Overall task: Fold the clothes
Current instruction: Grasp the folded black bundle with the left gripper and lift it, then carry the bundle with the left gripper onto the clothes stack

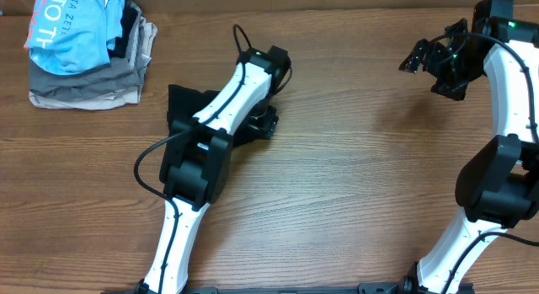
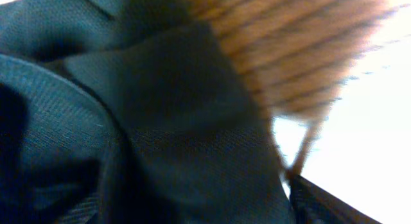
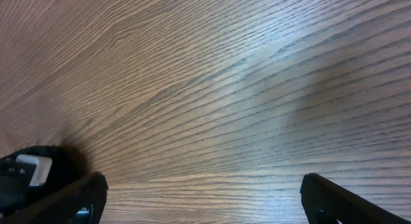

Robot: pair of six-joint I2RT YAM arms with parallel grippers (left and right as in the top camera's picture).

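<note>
The black shirt (image 1: 181,104) lies bunched on the wooden table (image 1: 354,176) left of centre, mostly hidden under my left arm. My left gripper (image 1: 263,121) is down at the shirt's right end. In the left wrist view dark fabric (image 2: 160,121) fills the left and lower middle of the frame right up against the jaws (image 2: 205,208). Only the right finger shows, set wide, and the left finger is hidden by cloth. My right gripper (image 1: 421,56) is open and empty above bare table at the back right. Its two fingers (image 3: 199,192) are spread wide over wood grain.
A stack of folded grey-beige garments (image 1: 84,85) with a light blue lettered shirt (image 1: 72,24) on top sits at the back left corner. Bare wood lies between the two arms.
</note>
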